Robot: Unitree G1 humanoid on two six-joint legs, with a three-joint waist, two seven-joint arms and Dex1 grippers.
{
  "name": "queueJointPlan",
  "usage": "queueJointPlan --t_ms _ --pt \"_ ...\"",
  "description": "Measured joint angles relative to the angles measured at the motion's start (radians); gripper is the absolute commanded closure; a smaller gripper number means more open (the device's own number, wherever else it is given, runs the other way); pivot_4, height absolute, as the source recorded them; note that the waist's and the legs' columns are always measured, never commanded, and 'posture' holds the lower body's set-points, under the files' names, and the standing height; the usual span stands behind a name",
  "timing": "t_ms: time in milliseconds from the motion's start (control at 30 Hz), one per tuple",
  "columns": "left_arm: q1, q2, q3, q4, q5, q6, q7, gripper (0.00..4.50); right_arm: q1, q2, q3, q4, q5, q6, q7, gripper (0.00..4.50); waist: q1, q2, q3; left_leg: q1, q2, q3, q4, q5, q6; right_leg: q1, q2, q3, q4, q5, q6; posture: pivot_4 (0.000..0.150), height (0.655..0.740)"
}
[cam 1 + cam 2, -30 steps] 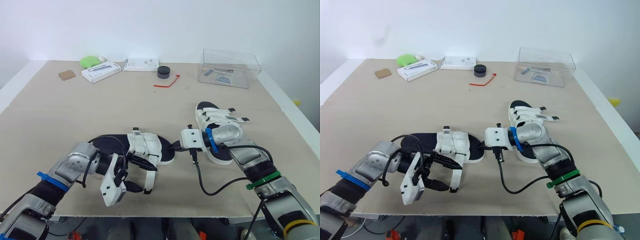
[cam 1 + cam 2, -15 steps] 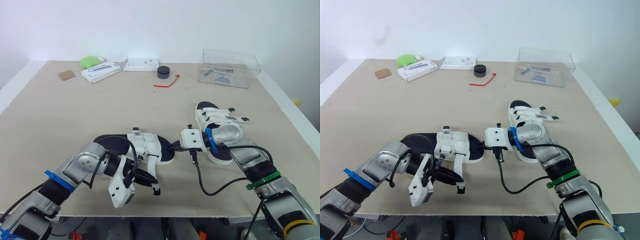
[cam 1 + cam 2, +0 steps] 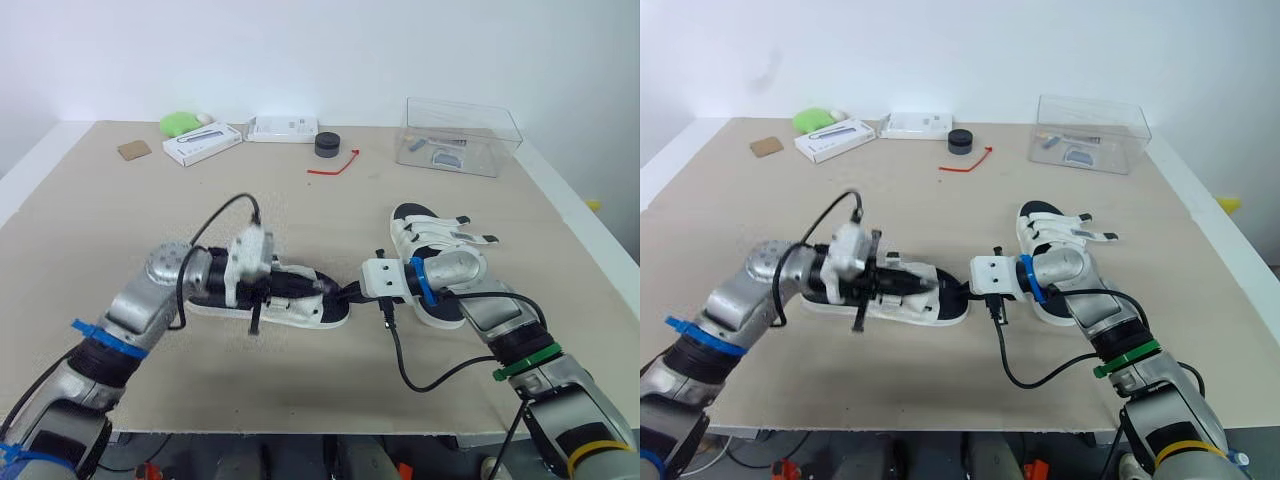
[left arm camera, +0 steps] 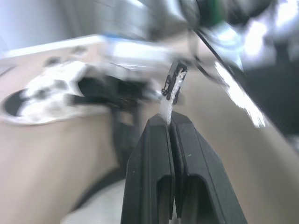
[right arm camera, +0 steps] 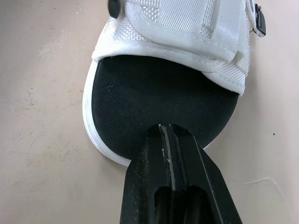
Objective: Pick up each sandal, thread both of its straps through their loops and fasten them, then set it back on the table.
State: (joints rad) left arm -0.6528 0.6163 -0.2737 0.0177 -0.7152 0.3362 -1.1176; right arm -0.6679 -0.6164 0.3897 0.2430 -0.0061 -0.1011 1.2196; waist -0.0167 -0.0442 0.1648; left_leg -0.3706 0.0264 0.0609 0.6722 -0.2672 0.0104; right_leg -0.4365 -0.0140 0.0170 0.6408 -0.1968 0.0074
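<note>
A white sandal with a black footbed [image 3: 285,308] lies near the table's front edge. My left gripper [image 3: 312,289] reaches over it from the left. In the left wrist view its fingers [image 4: 161,154] are shut on a thin white strap with a black tip [image 4: 173,84]. My right gripper [image 3: 347,296] is shut, and its tips [image 5: 170,133] rest against the toe rim of that sandal [image 5: 159,102]. The second sandal [image 3: 432,235] lies flat behind my right arm, partly hidden by the arm.
At the back stand a clear plastic box [image 3: 462,135], a black round object [image 3: 327,144], a red tie [image 3: 335,165], two white boxes [image 3: 202,143] [image 3: 283,128], a green object [image 3: 180,123] and a brown card [image 3: 133,150]. The table's front edge is close to the sandal.
My left gripper went from open to shut on a strap. The left arm swung from in front of the sandal up and over it. The right arm has stayed put.
</note>
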Motion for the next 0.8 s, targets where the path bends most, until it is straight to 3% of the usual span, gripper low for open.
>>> queueJointPlan --t_ms 133,300,800 --pt "-0.042 -0.054 0.073 0.117 -0.079 0.249 0.073 4.46 -0.009 0.000 -0.001 0.013 -0.004 -0.002 -0.006 4.50 -0.004 0.000 0.000 -0.001 0.000 0.000 0.000 0.000 0.000 -0.001 0.001 0.001 0.000 0.003 0.004 0.150 0.7400" --pt "-0.050 -0.091 0.122 0.213 -0.074 0.370 0.103 4.46 -0.010 -0.001 -0.002 0.014 -0.005 -0.003 -0.004 4.50 -0.004 -0.001 0.000 -0.001 0.000 -0.002 0.000 0.000 0.000 -0.001 0.001 0.000 0.000 0.002 0.003 0.150 0.7400" --pt "-0.123 -0.145 0.118 0.389 0.089 0.393 -0.010 4.46 -0.010 -0.003 -0.001 0.014 -0.010 -0.007 -0.007 4.50 -0.003 -0.001 0.000 -0.001 -0.001 -0.002 0.000 0.000 0.000 0.000 0.001 0.001 0.000 0.001 0.002 0.150 0.7400"
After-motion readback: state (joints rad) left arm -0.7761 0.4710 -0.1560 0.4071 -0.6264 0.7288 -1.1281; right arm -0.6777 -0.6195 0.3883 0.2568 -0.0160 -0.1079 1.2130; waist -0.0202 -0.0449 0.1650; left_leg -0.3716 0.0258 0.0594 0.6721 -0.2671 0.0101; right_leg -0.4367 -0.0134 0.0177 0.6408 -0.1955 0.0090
